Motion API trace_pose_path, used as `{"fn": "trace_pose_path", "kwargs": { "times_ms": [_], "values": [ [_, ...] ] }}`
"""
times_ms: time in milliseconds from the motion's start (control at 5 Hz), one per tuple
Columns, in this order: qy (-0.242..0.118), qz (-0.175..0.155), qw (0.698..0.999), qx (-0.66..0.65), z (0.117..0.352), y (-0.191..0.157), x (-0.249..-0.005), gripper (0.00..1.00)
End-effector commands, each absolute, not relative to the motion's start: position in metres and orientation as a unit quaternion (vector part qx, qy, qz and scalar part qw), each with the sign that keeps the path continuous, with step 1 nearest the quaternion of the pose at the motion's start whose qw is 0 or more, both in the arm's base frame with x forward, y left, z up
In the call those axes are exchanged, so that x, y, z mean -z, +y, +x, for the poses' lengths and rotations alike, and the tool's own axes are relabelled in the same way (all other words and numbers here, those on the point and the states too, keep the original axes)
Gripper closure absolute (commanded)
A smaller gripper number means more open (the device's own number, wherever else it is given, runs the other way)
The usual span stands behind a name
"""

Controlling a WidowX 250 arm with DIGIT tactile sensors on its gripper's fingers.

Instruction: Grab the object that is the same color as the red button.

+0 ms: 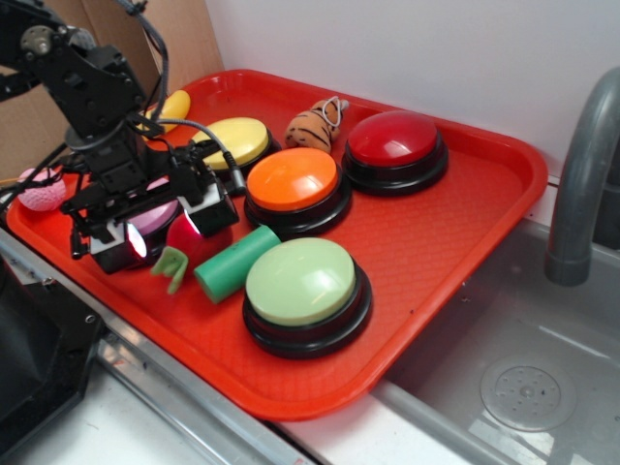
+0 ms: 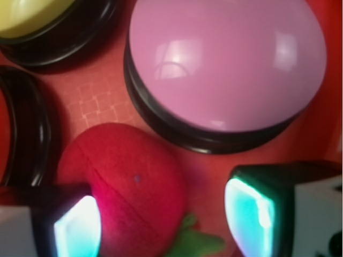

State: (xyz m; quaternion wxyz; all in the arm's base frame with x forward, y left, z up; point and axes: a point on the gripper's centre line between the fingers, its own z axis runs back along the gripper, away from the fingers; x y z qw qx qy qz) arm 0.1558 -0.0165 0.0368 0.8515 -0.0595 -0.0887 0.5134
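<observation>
On the tray (image 1: 465,223), the gripper (image 2: 161,225) is lowered w/ jaws wide, straddling the red fruit (image 2: 126,187) off-centre; red button (image 1: 394,138) is matched by colour only.

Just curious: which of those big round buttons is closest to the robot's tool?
The purple button, mostly hidden under the tool; the others stand farther right.

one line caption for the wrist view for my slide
Open gripper straddling the red toy fruit beside a purple button.
</observation>
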Motion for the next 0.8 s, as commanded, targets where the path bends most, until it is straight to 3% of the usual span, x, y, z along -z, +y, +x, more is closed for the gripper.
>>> {"fn": "trace_pose_path", "kwargs": {
  "times_ms": [0, 200, 600],
  "values": [
    [-0.092, -0.126, 0.841, -0.519, 0.158, -0.007, -0.031, 1.00],
    [-0.084, -0.138, 0.841, -0.516, 0.160, -0.008, -0.027, 1.00],
    [-0.088, -0.103, 0.873, -0.468, 0.172, -0.012, -0.041, 1.00]
  ]
}}
